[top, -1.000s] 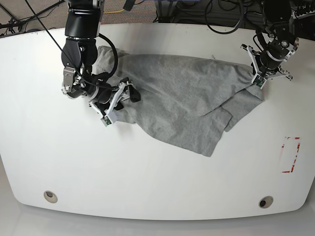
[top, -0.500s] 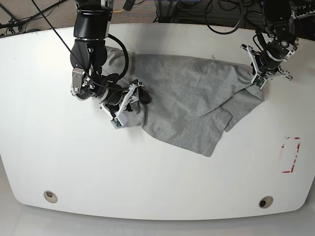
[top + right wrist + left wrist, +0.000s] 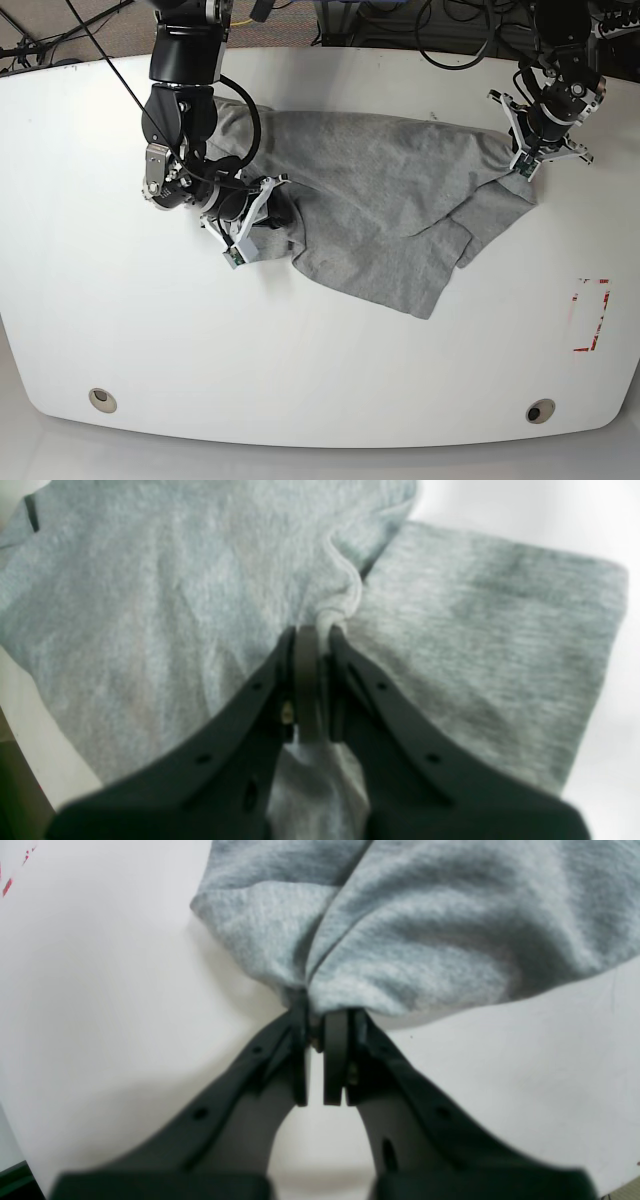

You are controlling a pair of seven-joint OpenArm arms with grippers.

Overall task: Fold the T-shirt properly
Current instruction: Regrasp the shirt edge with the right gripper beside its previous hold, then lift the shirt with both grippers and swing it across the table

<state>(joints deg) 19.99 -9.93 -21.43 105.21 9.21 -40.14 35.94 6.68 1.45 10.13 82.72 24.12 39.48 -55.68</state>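
A plain light heather-grey cotton T-shirt, soft and fuzzy with shallow wrinkles, is lying spread across the far half of a smooth white rounded table, its body sagging into a blunt point toward the near side and its right end doubling over itself in a loose flap. The base view is showing the whole garment and both arms at once, along with a small red-outlined mark on the right of the tabletop, but it is too distant to show how the fingers are meeting the cloth. The left wrist view is filling that in: the black plastic left gripper is sitting with its jaws drawn together on a bunched corner of the fabric at the right far edge, two layers of grey knit gathering into a pleat right at the fingertips, with bare white table on either side. The right wrist view is showing the matching black right gripper, closed to a narrow slit over the cloth on the left side, pinching a raised ridge of hemmed edge that is curling up between the pads, with the wrinkled grey fabric spreading out beneath and beyond it.
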